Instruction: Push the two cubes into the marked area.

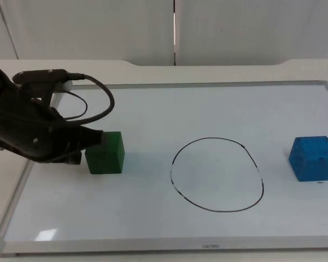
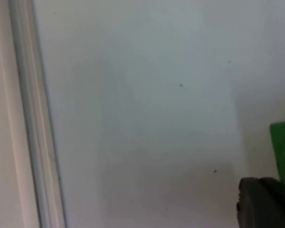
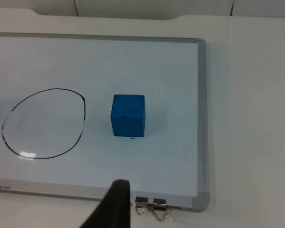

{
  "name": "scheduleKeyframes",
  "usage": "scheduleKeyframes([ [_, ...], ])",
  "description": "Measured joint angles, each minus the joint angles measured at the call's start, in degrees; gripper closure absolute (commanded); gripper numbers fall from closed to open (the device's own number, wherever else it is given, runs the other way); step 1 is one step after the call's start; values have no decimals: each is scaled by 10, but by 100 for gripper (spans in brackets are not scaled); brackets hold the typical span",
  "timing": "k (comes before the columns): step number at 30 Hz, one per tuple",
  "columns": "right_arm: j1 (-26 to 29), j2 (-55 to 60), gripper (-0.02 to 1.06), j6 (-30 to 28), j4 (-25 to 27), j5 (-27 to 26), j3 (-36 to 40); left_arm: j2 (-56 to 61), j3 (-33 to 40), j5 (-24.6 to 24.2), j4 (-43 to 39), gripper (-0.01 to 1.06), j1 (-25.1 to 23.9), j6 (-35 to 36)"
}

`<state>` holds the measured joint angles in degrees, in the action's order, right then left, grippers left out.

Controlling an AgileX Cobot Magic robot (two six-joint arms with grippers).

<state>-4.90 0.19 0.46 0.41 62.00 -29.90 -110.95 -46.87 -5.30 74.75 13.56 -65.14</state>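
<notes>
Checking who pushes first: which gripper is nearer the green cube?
Left. The left gripper sits against the green cube; the right gripper waits back from the blue cube.

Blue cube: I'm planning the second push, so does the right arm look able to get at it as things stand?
Probably yes. The blue cube stands alone on the whiteboard, outside the drawn ring, nothing touching it. The right gripper hangs back from it over the board's near edge.

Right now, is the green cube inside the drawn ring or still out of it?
Out. The green cube sits on the whiteboard well apart from the black ring, with the left gripper against its left side.
</notes>
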Motion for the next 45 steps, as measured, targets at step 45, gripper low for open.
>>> scheduleKeyframes([
  [45,0,0,-1,-1,0,0,0,-7,-34,16,4,105,62,0],
])
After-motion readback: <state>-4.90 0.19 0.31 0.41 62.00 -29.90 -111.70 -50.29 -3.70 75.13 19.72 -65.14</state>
